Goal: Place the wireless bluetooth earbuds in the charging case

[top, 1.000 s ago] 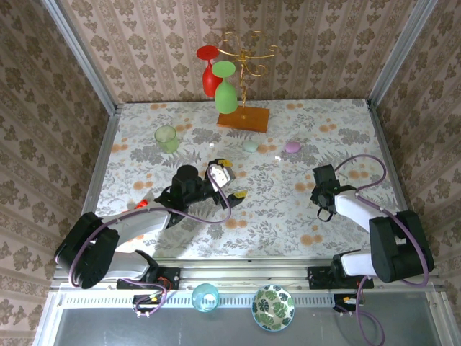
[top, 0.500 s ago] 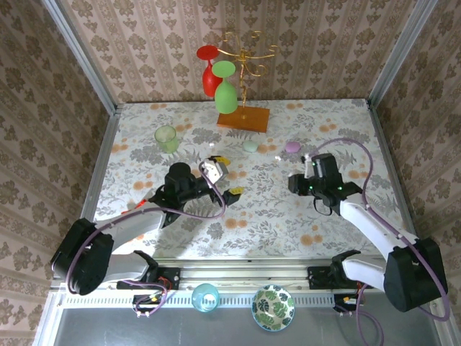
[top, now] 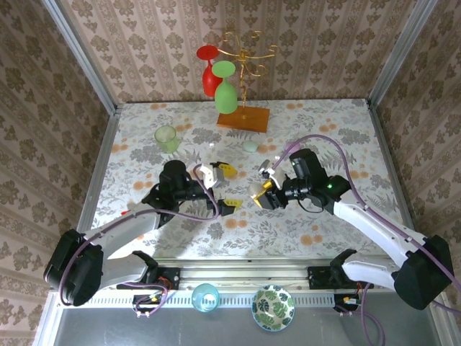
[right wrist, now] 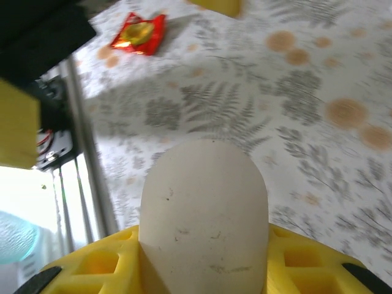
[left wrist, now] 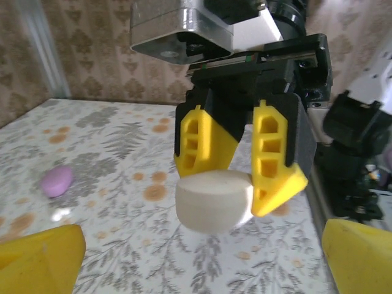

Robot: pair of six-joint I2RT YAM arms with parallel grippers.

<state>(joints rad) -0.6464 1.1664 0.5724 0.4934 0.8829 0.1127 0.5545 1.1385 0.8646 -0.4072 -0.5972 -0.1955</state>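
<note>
A whitish, egg-shaped charging case (right wrist: pixel 205 208) sits lid-closed between the yellow fingers of my right gripper (right wrist: pixel 205 269), which is shut on it. From above, that gripper (top: pixel 263 192) hangs over the table's middle. In the left wrist view the same case (left wrist: pixel 214 201) is straight ahead, pinched by the right gripper's fingers (left wrist: pixel 272 159) well above the table. My left gripper (top: pixel 225 187) faces it with jaws wide open and nothing between them; its fingertips (left wrist: pixel 43 260) frame the lower corners. A tiny white piece, possibly an earbud (top: pixel 212 145), lies at the back.
A pale green case (top: pixel 250 145) lies behind the grippers and a purple one (left wrist: pixel 56 182) lies on the floral table. A green cup (top: pixel 166 138) stands back left, a glass rack (top: pixel 243 119) at the back. A red wrapper (right wrist: pixel 138 32) lies near the left arm.
My right arm has swung left to the table's middle with the whitish case in its grip. The left gripper has moved slightly and now faces it, still open.
</note>
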